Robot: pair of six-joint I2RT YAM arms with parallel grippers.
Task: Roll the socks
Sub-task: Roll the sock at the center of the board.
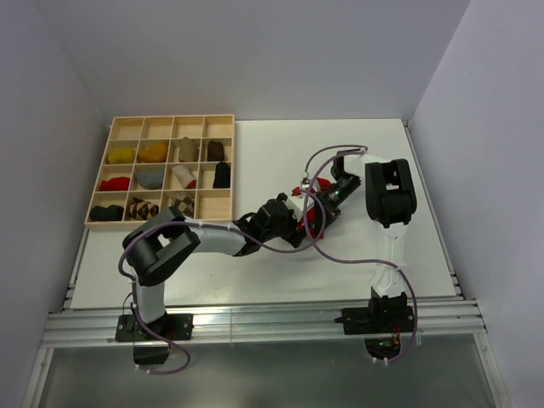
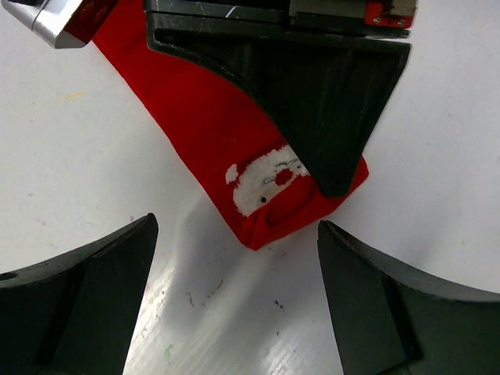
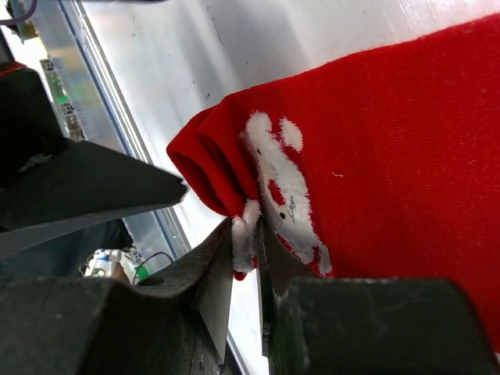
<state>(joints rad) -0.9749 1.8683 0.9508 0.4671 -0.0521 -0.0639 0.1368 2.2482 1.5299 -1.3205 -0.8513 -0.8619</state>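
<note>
Well, my right pincer (image 3: 244, 234) clenches one red sock (image 2: 195, 117) by its folded end on the table (image 1: 255, 285); my left pincer (image 2: 237, 234) gapes beside it. One wooden tray (image 1: 110, 127) holds eleven bundles (image 1: 121, 156), one per compartment.

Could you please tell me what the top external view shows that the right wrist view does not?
Only the top external view shows the wooden tray holding sock bundles at the far left of the table. Only the right wrist view shows the jaws closed on a folded edge beside a white figure. Both show the red sock and the right gripper at it.
</note>
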